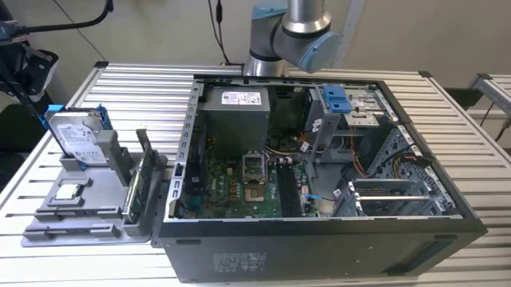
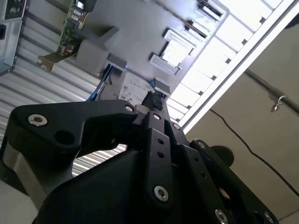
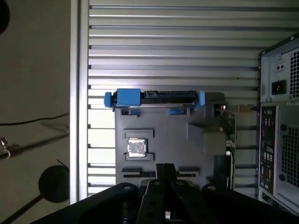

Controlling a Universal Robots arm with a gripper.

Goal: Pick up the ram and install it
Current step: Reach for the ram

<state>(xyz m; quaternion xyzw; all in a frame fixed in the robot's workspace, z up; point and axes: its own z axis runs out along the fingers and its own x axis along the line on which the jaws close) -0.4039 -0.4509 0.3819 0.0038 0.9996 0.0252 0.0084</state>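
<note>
Gripper: the black linkage gripper (image 3: pixel 166 170) hangs well above the grey plastic parts holder (image 3: pixel 163 121). Its fingers look drawn together to a narrow tip with nothing between them.
Ram: the long, narrow dark memory stick (image 1: pixel 134 192) stands on edge in a slot across the near end of the holder. In the first wrist view it is a thin dark strip (image 3: pixel 229 165), partly hidden behind the gripper's fingertips.
Green board: a wider green circuit board with a metal bracket (image 3: pixel 229 128) stands on edge crosswise to the ram.
Hard drive: a silver drive in a blue frame (image 1: pixel 78 137) stands upright at the holder's far end.
Chip: a small square silver processor (image 1: pixel 68 191) lies flat on the holder.
Computer: a black tower case (image 1: pixel 319 245) lies open on its side at the exterior view's right of the holder, motherboard exposed.
Table: ribbed aluminium slats (image 1: pixel 119 89) carry both.
Arm: grey and blue joints (image 1: pixel 291 36) rise behind the case.
</note>
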